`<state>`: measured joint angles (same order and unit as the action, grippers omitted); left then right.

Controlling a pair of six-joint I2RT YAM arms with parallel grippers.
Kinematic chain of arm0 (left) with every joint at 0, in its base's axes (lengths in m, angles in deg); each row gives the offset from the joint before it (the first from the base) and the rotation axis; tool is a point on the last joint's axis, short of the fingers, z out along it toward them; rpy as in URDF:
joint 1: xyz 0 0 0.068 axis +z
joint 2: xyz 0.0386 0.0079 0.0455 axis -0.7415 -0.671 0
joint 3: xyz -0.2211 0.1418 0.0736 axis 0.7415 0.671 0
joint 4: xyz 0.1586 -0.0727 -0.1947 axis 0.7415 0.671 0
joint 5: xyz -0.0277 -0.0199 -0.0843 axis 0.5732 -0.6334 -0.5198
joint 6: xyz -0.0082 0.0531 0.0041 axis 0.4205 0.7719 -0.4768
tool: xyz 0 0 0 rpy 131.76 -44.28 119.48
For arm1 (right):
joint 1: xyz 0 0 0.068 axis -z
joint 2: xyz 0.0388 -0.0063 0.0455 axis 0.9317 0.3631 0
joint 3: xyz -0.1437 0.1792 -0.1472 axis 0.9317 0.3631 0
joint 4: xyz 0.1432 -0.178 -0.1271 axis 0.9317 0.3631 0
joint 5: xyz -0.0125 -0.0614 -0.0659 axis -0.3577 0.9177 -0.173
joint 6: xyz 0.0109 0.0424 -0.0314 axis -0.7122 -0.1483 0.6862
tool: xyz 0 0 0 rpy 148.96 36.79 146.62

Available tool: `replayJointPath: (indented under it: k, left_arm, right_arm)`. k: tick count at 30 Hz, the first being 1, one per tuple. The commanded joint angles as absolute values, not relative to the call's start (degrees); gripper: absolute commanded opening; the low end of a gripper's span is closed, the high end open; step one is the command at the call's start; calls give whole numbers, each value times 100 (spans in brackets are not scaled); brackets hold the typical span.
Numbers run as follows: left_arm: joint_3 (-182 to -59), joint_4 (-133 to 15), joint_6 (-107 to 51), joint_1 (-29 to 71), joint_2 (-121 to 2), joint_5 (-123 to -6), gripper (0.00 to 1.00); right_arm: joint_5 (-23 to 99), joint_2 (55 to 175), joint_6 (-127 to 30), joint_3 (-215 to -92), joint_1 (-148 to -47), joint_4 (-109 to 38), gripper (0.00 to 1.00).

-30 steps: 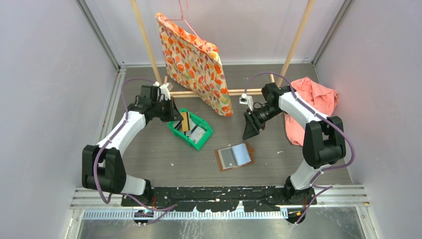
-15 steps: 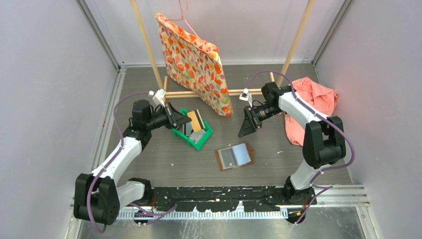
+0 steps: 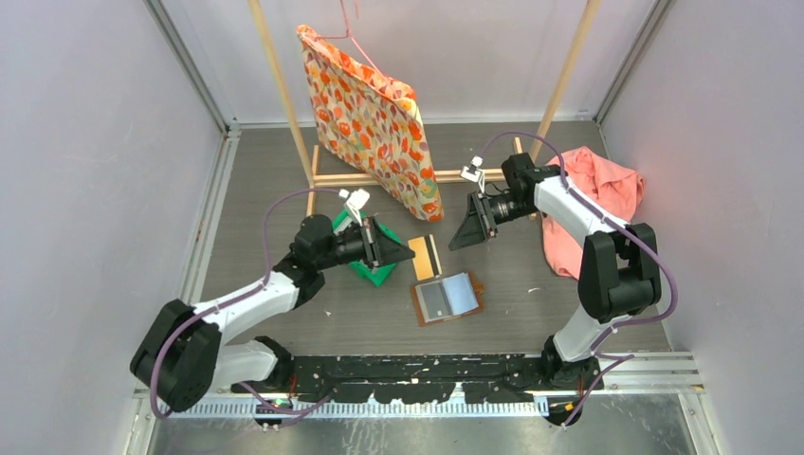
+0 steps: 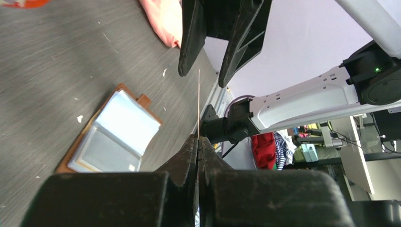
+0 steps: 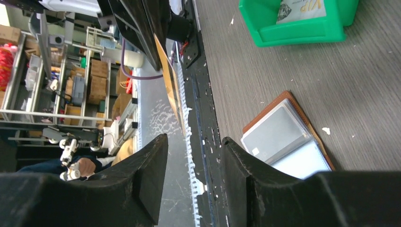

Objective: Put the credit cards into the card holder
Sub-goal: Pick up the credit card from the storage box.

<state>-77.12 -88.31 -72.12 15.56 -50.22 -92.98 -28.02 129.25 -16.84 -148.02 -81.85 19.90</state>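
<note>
Credit card [image 3: 426,258] — gold-yellow, dark-striped — pinched in the left tool [image 3: 409,253].

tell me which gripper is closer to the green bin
Left. The left gripper is right at the green bin, shut on a gold card; the right gripper hangs open, well off to the bin's right.
</note>
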Motion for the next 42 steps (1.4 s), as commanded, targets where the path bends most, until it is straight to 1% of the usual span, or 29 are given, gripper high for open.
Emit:
replayJointPath:
  k: [1,12,20,30,35,37,39,40,42]
  left_arm:
    - [-7738,-9923,-7423,1209,-5448,-9002,0]
    - [-7955,-10332,-7523,843,-6056,-8937,1]
    - [-7983,-10608,-7623,778,-6286,-8929,0]
    - [-7997,-10803,-7693,732,-6438,-8938,0]
    - [-7983,-10898,-7728,725,-6478,-8913,0]
    - [-7974,-10905,-7732,725,-6463,-8891,1]
    - [-7942,-10907,-7733,725,-6435,-8850,1]
    - [-7926,-10906,-7733,725,-6414,-8825,1]
    - [-7852,-10887,-7745,725,-6361,-8755,4]
  right_arm:
    - [-3208,12693,-2090,-14783,-8041,1647,51]
    - [-3308,12752,-2224,-14735,-8015,1540,50]
    - [-3315,12813,-2250,-14718,-8071,1531,48]
    - [-3296,12935,-2282,-14733,-8241,1524,40]
    - [-3370,12918,-2266,-14734,-8275,1533,29]
    - [-3367,12934,-2260,-14735,-8282,1541,19]
    - [-3355,12955,-2260,-14735,-8281,1541,4]
    - [-3346,12961,-2266,-14727,-8285,1550,1]
    - [-3316,12939,-2255,-14703,-8284,1543,1]
